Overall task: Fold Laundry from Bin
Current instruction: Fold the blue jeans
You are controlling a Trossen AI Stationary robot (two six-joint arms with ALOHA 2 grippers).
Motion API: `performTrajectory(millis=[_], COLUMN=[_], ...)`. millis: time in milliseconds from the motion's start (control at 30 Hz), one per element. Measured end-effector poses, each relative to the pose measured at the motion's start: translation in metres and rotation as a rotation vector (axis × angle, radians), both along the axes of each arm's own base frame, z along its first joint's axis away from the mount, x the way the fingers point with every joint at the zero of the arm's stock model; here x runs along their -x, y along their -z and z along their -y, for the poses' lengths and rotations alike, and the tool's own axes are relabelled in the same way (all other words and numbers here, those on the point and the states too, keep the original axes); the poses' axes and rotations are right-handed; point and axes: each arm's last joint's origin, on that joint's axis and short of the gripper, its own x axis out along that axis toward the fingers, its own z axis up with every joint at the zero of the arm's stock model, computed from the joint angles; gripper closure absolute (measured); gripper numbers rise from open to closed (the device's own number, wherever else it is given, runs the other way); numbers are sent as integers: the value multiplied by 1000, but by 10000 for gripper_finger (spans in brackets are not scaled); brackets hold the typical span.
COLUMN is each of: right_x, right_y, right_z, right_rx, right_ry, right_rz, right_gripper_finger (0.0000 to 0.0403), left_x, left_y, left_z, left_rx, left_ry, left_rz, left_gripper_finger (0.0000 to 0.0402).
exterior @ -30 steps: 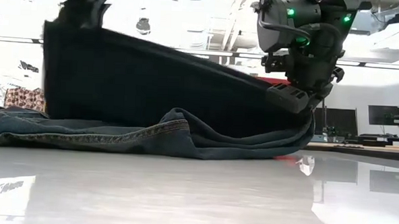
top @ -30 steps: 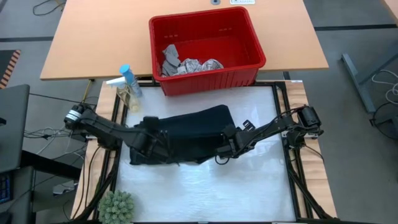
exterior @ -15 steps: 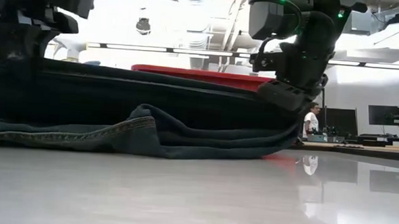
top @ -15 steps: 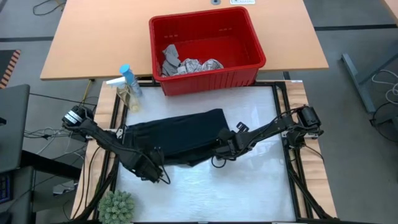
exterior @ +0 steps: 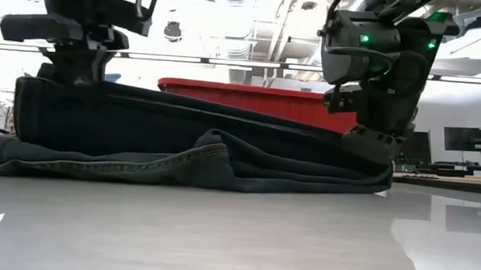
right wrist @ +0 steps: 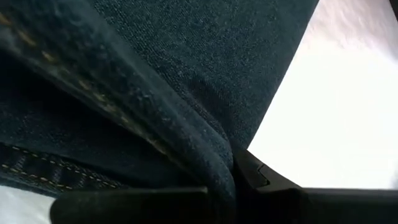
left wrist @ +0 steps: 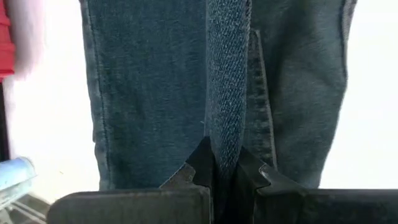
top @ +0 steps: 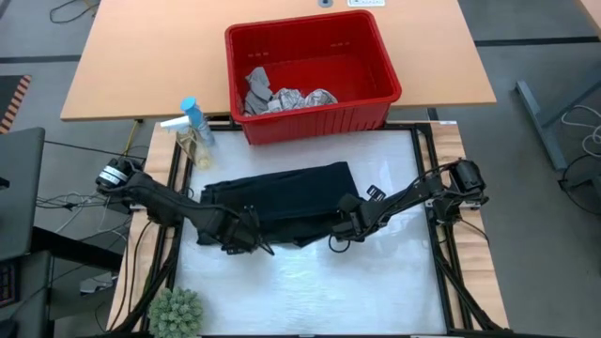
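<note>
The dark navy trousers lie folded across the middle of the white table top. My left gripper is shut on their near left part and holds it raised. My right gripper is shut on their near right end, low over the table. Behind the table stands the red bin. A grey cloth and a white leaf-print cloth lie crumpled on the bin's floor. My left gripper pinches a narrow upstanding fold of the denim between its two fingers, steeply from above. The held part stands a little off the table, and the cloth slopes down from it to the rest, which lies flat. My right gripper pinches a thick stitched edge of the trousers between its fingers, slanting down from the table's right. That end sits low, close to the table top, on the folded layers.
Spray bottles stand at the table's far left corner. A small green plant is at the near left corner. The bin is on a wooden table behind. Bare white table top lies near the front edge.
My left gripper has come down with its part of the trousers, swinging toward the near edge and partly back. The held cloth, high a second ago, now stands only a little above the table. My right gripper has sunk slightly with its end. Both have stayed shut.
</note>
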Motion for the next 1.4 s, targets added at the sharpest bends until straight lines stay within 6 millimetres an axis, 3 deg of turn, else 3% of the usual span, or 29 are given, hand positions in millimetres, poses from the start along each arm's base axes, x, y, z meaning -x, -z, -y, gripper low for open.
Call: performTrajectory(millis=[200,400,567,733,800,900,1033,1200,1400], right_x=[-8,-13,-4,10,17,20,7,-25,-52], right_y=[4,-10,-54,-108,-124,-135,-133,-103,-59], right_z=[-3,-6,-6,-8,-5,9,29,35,32], right_rx=[-120,-246,-271,-344,-332,-218,-179,-212,-186], right_ry=[-143,-376,-589,-799,-811,-694,-616,-671,-707], right_rz=[-16,10,108,370,452,517,578,542,436], right_gripper_finger=[324,225,149,124,123,122,126,155,251], left_x=[1,3,3,6,9,9,8,8,8], left_y=[1,1,0,-1,-1,-1,-2,-2,-2], left_z=[-13,-20,-22,-24,-25,-25,-25,-25,-25], left_rx=[-6,-24,-40,-67,-92,-97,-98,-102,-107], left_ry=[2,-8,-12,-27,-55,-58,-55,-51,-49], left_rz=[-69,-112,-115,-139,-156,-151,-147,-144,-142], left_gripper_finger=[397,396,396,396,396,396,396,396,395])
